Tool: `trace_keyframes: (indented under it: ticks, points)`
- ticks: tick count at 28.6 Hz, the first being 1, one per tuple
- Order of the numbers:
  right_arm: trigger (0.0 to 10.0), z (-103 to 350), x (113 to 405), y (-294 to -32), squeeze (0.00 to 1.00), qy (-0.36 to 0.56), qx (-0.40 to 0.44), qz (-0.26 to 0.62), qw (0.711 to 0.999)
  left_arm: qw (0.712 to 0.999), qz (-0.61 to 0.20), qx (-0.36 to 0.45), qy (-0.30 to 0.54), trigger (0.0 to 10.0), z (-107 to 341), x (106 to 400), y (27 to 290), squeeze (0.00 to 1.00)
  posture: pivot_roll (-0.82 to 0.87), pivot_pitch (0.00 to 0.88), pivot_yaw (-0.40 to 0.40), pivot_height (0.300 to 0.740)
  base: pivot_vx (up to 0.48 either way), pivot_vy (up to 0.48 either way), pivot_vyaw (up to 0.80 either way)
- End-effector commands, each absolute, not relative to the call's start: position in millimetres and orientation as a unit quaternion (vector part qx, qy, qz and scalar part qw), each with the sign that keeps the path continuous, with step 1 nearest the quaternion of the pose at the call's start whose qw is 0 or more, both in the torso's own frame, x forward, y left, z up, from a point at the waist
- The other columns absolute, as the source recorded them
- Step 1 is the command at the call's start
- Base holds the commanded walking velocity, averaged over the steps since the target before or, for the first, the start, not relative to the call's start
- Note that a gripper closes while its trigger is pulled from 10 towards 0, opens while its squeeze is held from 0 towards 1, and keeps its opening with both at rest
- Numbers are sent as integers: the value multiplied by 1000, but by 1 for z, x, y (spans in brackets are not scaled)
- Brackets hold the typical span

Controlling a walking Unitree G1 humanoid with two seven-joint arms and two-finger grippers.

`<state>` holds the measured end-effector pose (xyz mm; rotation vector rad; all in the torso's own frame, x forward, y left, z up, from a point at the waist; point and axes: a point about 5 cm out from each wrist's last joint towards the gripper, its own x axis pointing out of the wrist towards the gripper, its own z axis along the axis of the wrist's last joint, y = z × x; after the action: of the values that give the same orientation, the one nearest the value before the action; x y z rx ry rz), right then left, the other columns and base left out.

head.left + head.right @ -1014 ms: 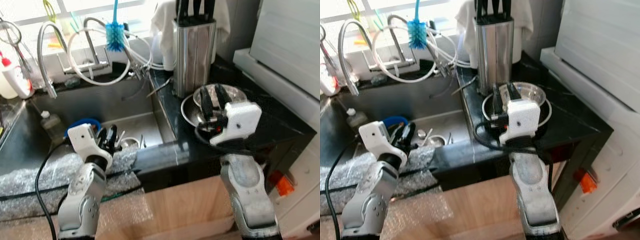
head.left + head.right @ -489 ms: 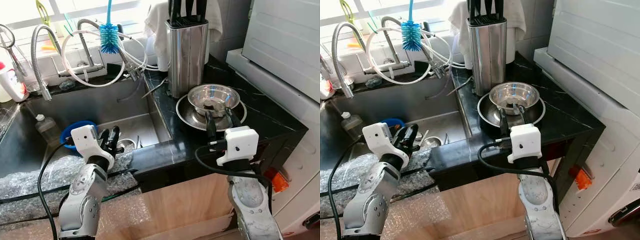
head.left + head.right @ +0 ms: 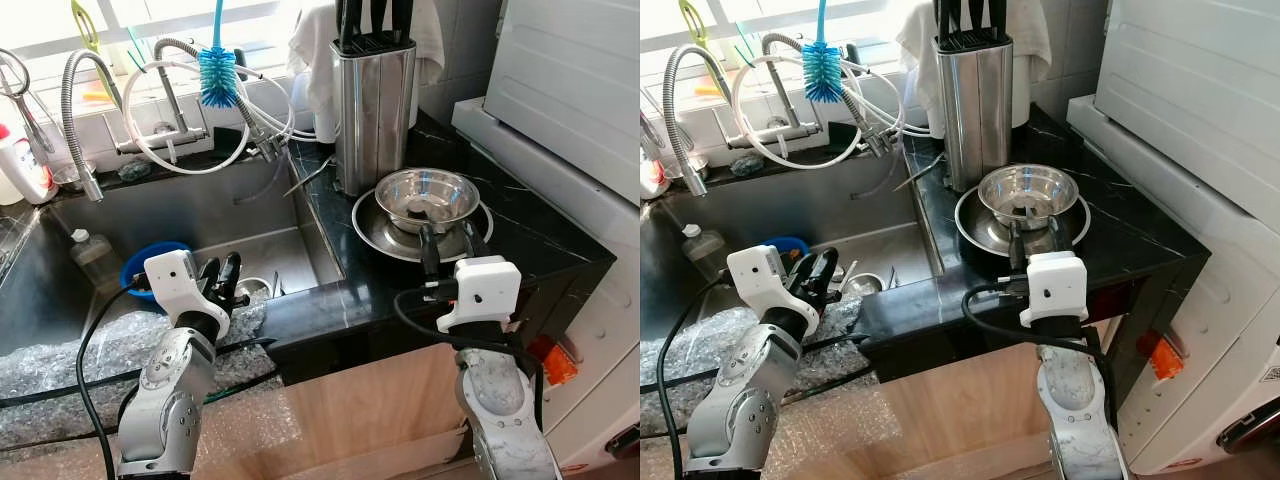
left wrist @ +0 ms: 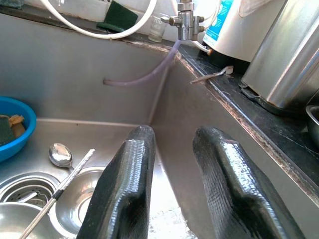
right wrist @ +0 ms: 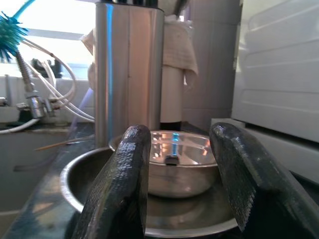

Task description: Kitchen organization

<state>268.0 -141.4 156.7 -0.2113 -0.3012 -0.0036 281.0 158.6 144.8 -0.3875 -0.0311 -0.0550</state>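
Note:
A small steel bowl [image 3: 425, 193] sits inside a wider steel bowl [image 3: 381, 228] on the black counter, in front of a steel knife block [image 3: 373, 100]. My right gripper [image 3: 450, 243] is open and empty at the wide bowl's near rim, pointing at both bowls. In the right wrist view the small bowl [image 5: 177, 169] lies just beyond the fingers [image 5: 122, 194]. My left gripper [image 3: 218, 278] hangs open and empty over the sink's near edge. The left wrist view looks past its fingers [image 4: 127, 194] at a spoon [image 4: 60, 154] and a blue bowl [image 4: 12, 132] on the sink floor.
Faucets, hoses and a blue bottle brush [image 3: 217, 75] line the sink's back ledge. A white appliance [image 3: 570, 90] stands to the right of the counter. Bubble wrap [image 3: 60, 355] covers the sink's near rim. A small bottle [image 3: 90, 250] stands in the sink.
The whole view has turned slightly to the right since a second ago. My right gripper has come back from over the bowls to their near rim, then shifted slightly right. The left gripper has barely moved.

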Motion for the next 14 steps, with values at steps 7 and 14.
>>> trace_keyframes:
  ticks: [7, 14]
  points:
    - [10000, 161, 277, -141, 0, -150, -99, -14, 984, 984, -24, -176, -14, 10000, 145, 280, 161, 0, -120, 0, 128, 740, 0, 0, 0]
    - [10000, 164, 284, -139, 0, -145, -97, -22, 984, 983, -26, -179, -14, 10000, 145, 281, 159, 0, -119, 0, 128, 740, 0, 0, 0]
